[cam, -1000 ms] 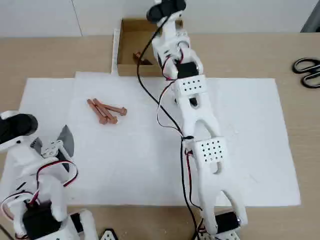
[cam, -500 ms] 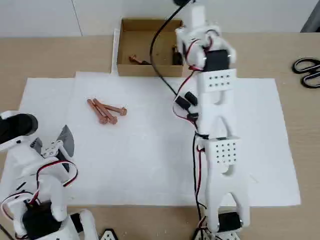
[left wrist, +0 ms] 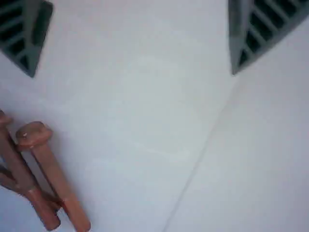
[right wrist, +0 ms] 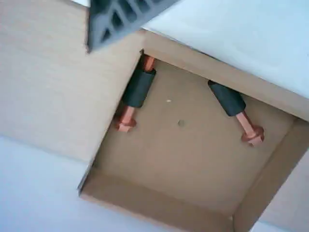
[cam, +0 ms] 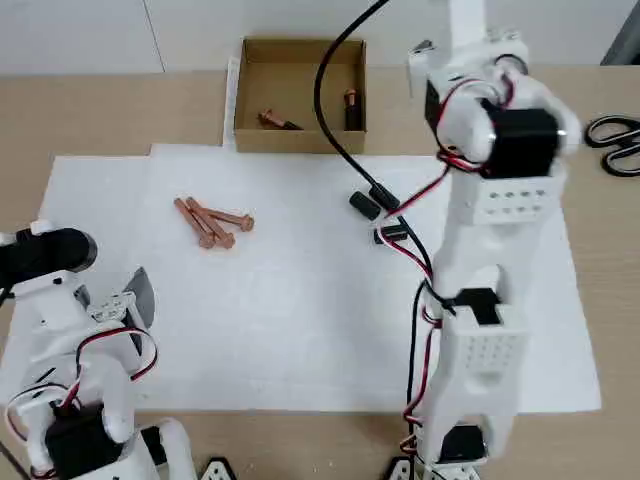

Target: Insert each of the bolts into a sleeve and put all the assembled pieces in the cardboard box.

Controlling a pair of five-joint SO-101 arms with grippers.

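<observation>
The left gripper (left wrist: 133,71) is spread wide and empty over the white foam sheet (cam: 300,320), with loose copper-coloured metal bolts (cam: 212,222) lying near, ahead of its fingers. The right gripper (cam: 428,58), whose opening I cannot tell, hangs just beside the brown cardboard box (right wrist: 159,210). Below it, inside the box, lie two bolts in black sleeves (right wrist: 138,88).

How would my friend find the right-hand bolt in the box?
Find the cardboard box at the table's far edge. Two bolts in black sleeves lie inside. Yours lies straight along the right wall; the other lies slanted near the left wall.
</observation>
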